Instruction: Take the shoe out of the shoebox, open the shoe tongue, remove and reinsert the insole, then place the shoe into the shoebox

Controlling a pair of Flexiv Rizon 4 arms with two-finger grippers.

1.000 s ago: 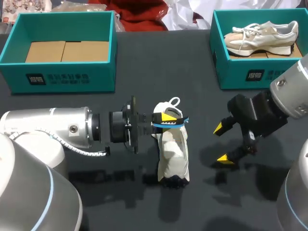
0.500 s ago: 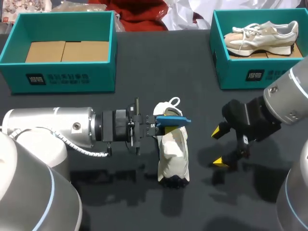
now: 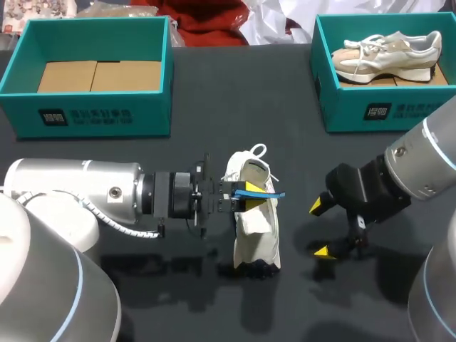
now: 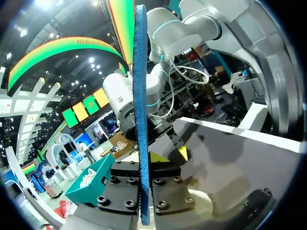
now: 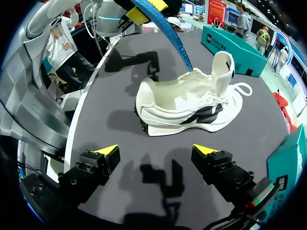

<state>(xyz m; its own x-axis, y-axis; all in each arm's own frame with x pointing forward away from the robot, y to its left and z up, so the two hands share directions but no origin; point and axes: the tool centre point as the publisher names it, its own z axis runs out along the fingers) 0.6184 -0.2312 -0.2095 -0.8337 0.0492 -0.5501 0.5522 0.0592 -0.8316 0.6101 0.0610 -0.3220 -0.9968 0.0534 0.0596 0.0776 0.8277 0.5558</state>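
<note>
A white shoe (image 3: 256, 224) with dark trim rests on the black table (image 3: 214, 107); in the right wrist view the shoe (image 5: 187, 108) has its tongue raised. My left gripper (image 3: 239, 194) is shut on a thin blue insole (image 3: 263, 191) just above the shoe's opening. In its own view the left gripper (image 4: 142, 165) holds the insole (image 4: 140, 96) edge-on between its fingers. The insole (image 5: 165, 28) sticks out about level from the left gripper (image 5: 144, 9), above the shoe's mouth. My right gripper (image 3: 318, 228) stands open to the right of the shoe, empty (image 5: 157, 152).
An empty teal shoebox (image 3: 92, 114) stands at the back left. A second teal shoebox (image 3: 356, 110) at the back right holds another pale shoe (image 3: 388, 53). Bare table lies between the boxes and in front of the shoe.
The left wrist has turned and moved slightly toward me with the insole, which now sticks out further over the shoe. The right gripper has moved down a little toward the table.
</note>
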